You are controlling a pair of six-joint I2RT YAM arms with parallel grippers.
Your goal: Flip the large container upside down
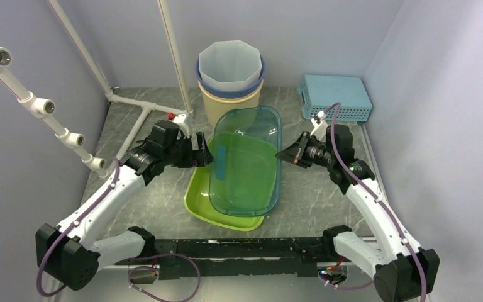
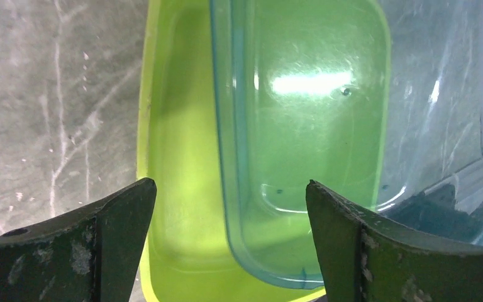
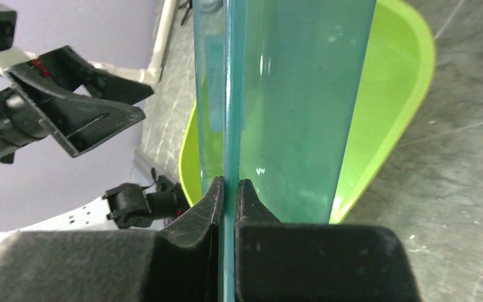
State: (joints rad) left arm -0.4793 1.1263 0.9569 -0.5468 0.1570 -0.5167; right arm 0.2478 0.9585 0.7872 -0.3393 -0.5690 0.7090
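Observation:
The large clear blue container (image 1: 248, 160) is held tilted over a lime green tub (image 1: 220, 217) in the middle of the table. My right gripper (image 1: 282, 154) is shut on the blue container's right rim; in the right wrist view the fingers (image 3: 229, 185) pinch the thin rim edge (image 3: 289, 94), with the green tub (image 3: 383, 94) behind it. My left gripper (image 1: 202, 151) is open beside the container's left edge and grips nothing. In the left wrist view its gap (image 2: 231, 183) looks down on the blue container's corner (image 2: 302, 126) and the green tub (image 2: 182, 157).
Stacked buckets (image 1: 231, 75) stand at the back just behind the containers. A light blue basket (image 1: 336, 95) sits upside down at the back right. A white pipe frame (image 1: 132, 104) runs along the left and back left. The table is grey marble.

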